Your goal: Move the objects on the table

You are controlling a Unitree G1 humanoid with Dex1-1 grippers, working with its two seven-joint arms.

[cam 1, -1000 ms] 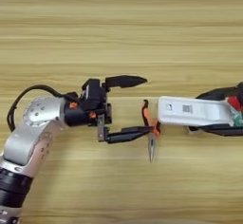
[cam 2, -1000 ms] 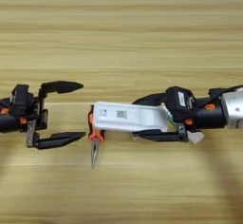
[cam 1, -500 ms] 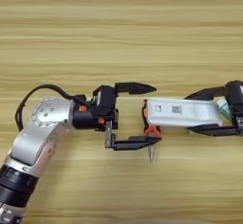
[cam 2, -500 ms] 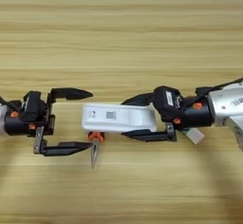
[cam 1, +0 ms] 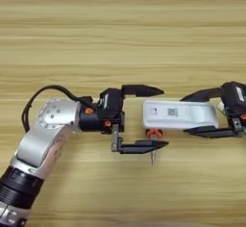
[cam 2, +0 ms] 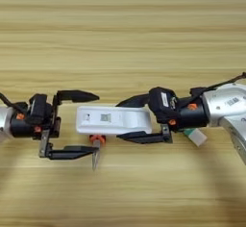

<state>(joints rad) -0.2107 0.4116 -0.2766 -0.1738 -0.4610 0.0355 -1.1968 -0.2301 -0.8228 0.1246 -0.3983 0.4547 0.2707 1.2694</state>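
Left tool [cam 1: 154, 117] advanced, fingers apart; right tool [cam 2: 126, 118] clamps barcode-labelled bar [cam 2: 114, 120].

- A white bar [cam 2: 115, 120] with a barcode label is held level by the right gripper, lengthwise left to right, above mid-table [cam 1: 120, 24].
- Pliers [cam 2: 96, 149] are mostly hidden beneath it, tip pointing near.
- A small white block [cam 2: 196, 136] is seen right of the bar.

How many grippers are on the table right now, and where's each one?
2. The left gripper sits open at the left end of the white bar, above the pliers. The right gripper straddles the bar's other end. None appear hidden.
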